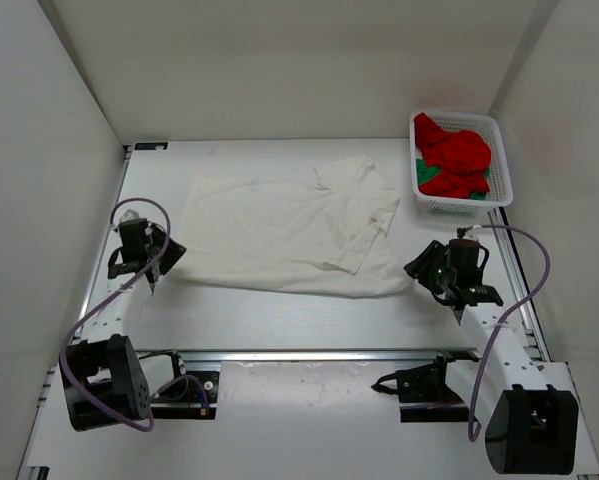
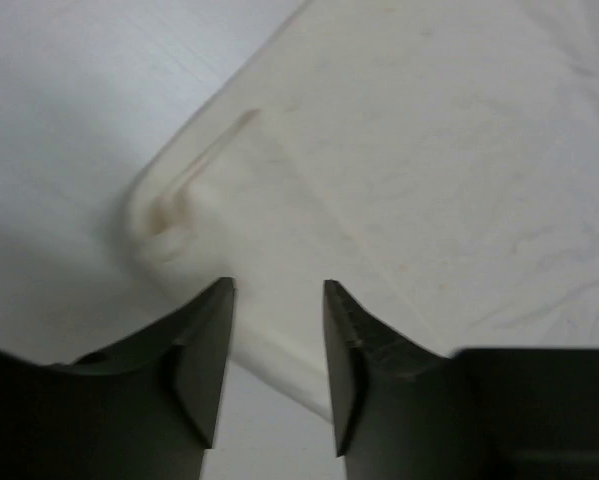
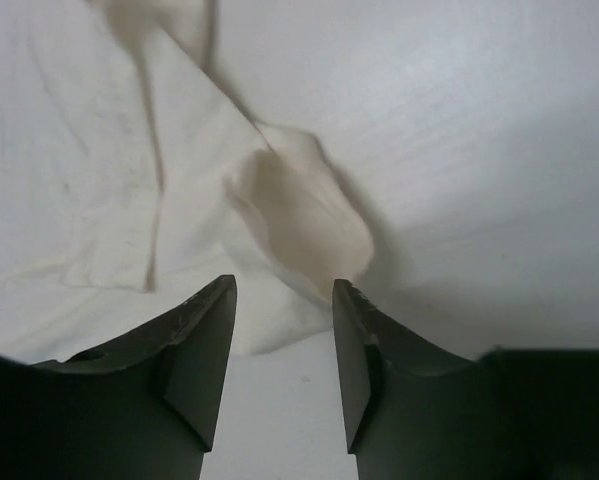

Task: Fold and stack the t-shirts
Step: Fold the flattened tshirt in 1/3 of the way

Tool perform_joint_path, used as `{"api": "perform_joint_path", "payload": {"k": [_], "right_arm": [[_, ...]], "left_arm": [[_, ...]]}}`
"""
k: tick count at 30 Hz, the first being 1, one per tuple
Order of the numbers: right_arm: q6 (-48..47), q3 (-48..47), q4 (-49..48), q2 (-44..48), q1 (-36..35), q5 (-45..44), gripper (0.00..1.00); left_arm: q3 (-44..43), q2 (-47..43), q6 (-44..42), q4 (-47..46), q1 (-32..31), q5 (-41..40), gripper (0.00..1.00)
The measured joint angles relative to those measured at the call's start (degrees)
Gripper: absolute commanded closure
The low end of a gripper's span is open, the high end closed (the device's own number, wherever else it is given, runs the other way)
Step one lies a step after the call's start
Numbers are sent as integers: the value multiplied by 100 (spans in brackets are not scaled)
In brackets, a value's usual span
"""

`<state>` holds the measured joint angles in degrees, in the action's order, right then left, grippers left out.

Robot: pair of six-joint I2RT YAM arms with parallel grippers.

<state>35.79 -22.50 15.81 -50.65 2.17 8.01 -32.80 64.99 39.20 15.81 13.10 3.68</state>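
**Top external view.** The white t-shirt (image 1: 279,235) lies spread flat on the tabletop (image 1: 279,325). Its long axis runs left to right, and a sleeve shows at the far right end. The left pincer (image 1: 162,262) sits at the shirt's near left corner and the right pincer (image 1: 417,268) at its near right corner. Only this view shows the white lattice basket (image 1: 501,200) at the far right. It holds the red t-shirt (image 1: 461,152) bunched over the green t-shirt (image 1: 423,172).

**Left wrist view.** The left pincer (image 2: 279,335) is released, with its jaws apart and nothing pinched. The shirt's (image 2: 399,170) rounded, doubled corner lies on the tabletop just ahead of the gap.

**Right wrist view.** The right pincer (image 3: 284,335) is released, with its jaws apart. A puckered, raised corner of the shirt (image 3: 304,225) lies just ahead of the fingertips, a detail the top view does not resolve.
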Motion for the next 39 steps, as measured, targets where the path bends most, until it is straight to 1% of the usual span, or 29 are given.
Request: {"api": "perform_joint_path", "payload": {"k": [1,2,3,4,7,8,9,10,12,17,22,27,34,36,38,39], "right_arm": [[-20,-164,11,17,-107,-72,67],[-63,-315,-15,4,-262,-160,85],[-114,-457,-66,-39,-433,-214,98],[-149,-584,-155,-127,-627,-243,100],[-146,-922,-507,-719,-1231,-186,100],[-153,-1075,-553,-1040,-1397,-144,100],[-168,-1233,-592,-1373,-1565,-144,93],[-184,-1335,-647,-1646,-1714,-144,88],[-208,-1353,-800,-1915,-1856,-48,77],[-127,-1320,-1329,-2509,-1956,385,75],[7,-1357,-1547,-3163,-2277,601,74],[129,-1325,-1681,-3158,-2389,511,73],[219,-1237,-1762,-3200,-2352,494,71],[223,-1237,-1768,-3246,-2352,511,77],[236,-1244,-1775,-3283,-2352,551,87],[243,-1257,-1779,-3303,-2352,579,90]], "left_arm": [[-127,-7,-44,-48,-208,-9,61],[-234,-13,-85,-133,-444,-9,63],[-328,-26,-144,-262,-798,-13,68],[-367,-31,-157,-376,-1091,20,72],[-380,59,-138,-800,-2376,-4,80],[-380,173,-125,-914,-2859,-24,79],[-382,297,-127,-1008,-3209,-28,79],[-382,468,-122,-1106,-3565,11,79],[-313,787,-92,-1333,-3976,76,79],[63,1200,50,-1740,-4070,205,80],[310,1147,170,-2052,-4168,264,80],[540,953,282,-2271,-4188,372,81],[713,944,367,-2490,-4116,472,81],[719,944,382,-2498,-4105,481,81],[721,944,396,-2531,-4083,490,81],[721,944,396,-2535,-4079,490,82]]}}
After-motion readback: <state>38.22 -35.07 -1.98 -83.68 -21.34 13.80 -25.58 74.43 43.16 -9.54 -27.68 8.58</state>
